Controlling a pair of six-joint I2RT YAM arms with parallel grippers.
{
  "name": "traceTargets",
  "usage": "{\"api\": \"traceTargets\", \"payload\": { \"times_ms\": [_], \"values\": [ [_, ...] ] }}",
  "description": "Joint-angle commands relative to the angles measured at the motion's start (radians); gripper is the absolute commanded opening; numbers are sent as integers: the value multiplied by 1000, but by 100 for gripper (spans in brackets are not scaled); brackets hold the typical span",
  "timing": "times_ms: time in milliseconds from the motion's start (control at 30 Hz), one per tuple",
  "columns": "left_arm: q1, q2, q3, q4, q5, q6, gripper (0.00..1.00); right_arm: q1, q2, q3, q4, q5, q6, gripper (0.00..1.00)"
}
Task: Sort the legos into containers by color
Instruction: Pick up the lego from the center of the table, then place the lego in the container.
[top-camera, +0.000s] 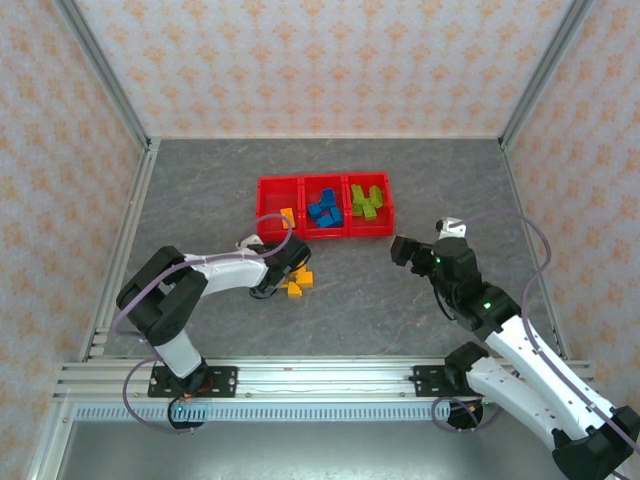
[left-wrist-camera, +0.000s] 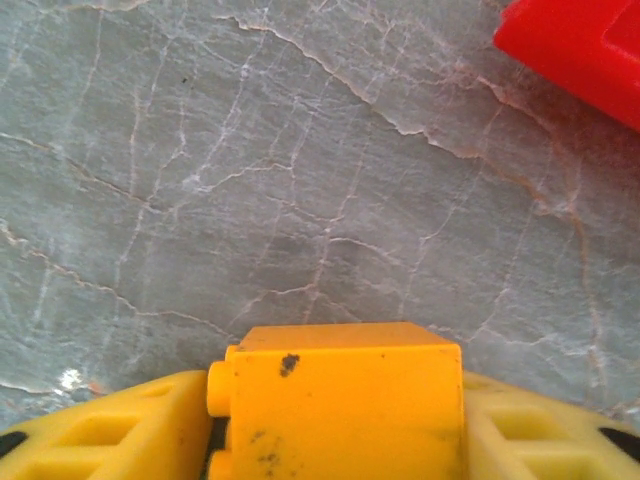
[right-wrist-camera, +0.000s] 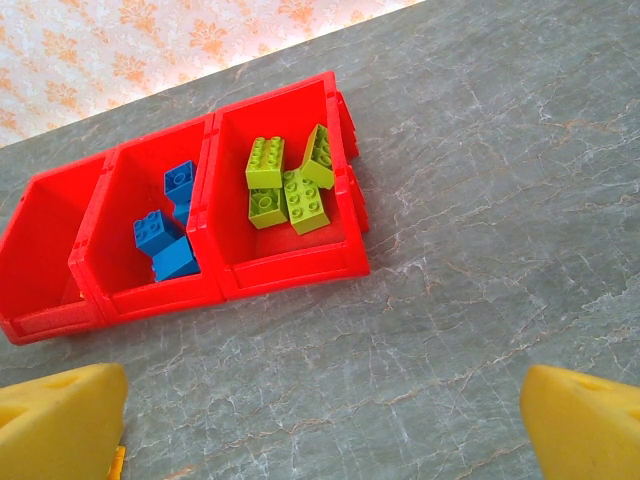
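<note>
While the left gripper (top-camera: 288, 272) pinches an orange brick (left-wrist-camera: 345, 395) just near of the bins (top-camera: 322, 178), the right gripper (right-wrist-camera: 320, 430) gapes empty.
Inside, blue bricks (top-camera: 323, 211) sit in the middle bin and green bricks (top-camera: 367, 201) in the right one.

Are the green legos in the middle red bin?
No, the green legos lie in the end bin, and the middle bin holds blue legos.

The containers (top-camera: 325, 233) stand in a row at upper centre of the desk (top-camera: 200, 220). The left bin (top-camera: 268, 198) holds a single lego (top-camera: 287, 215). The middle bin (top-camera: 323, 178) and right bin (top-camera: 370, 177) hold piles. Loose legos (top-camera: 300, 284) lie just below the left bin, and the gripped brick (left-wrist-camera: 340, 400) sits between the left claw's (top-camera: 285, 272) fingers. The right claw (top-camera: 403, 248) sits to the row's lower right, apart.
</note>
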Motion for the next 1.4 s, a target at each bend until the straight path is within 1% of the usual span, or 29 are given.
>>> {"api": "traceTargets", "payload": {
  "times_ms": [0, 67, 267, 333, 400, 500, 633, 767, 833, 900, 967, 1067, 1133, 1233, 1367],
  "values": [
    [25, 14, -38, 70, 35, 26, 52, 5, -15, -5, -9, 31, 15, 100],
    [36, 3, -49, 70, 33, 37, 51, 5, -15, -4, -7, 31, 15, 100],
    [66, -68, -97, 81, 7, 97, 38, 5, -13, -6, -6, 33, 17, 100],
    [67, -116, -120, 113, 4, 131, 32, 5, -11, -8, -7, 35, 17, 100],
    [65, -171, -149, 143, 4, 161, 28, 5, -9, -7, -5, 37, 18, 100],
    [63, -260, -160, 120, -19, 190, 26, 5, -6, -7, -7, 38, 17, 100],
    [53, -353, -93, -1, -84, 223, 26, 5, -4, -9, -6, 43, 18, 100],
    [52, -384, 3, 6, -56, 341, 27, 5, 12, -6, -9, 47, 18, 100],
    [55, -349, 62, 27, -19, 430, 32, 5, 19, -4, -11, 47, 16, 100],
    [77, -274, 137, 32, 44, 516, 32, 5, 19, -11, 4, 32, 9, 100],
    [99, -183, 225, -1, 77, 574, 32, 5, 20, -16, 13, 26, 9, 100],
    [122, -55, 357, -58, 75, 644, 32, 5, 23, -8, -3, 45, 13, 100],
    [141, 4, 417, -69, 87, 674, 32, 5, 18, -7, -9, 56, 14, 100],
    [186, 75, 484, -75, 139, 719, 33, 5, 7, -10, -6, 61, 15, 100],
    [225, 149, 555, -83, 125, 750, 35, 5, 6, -10, -3, 73, 15, 100]
  ]
}}
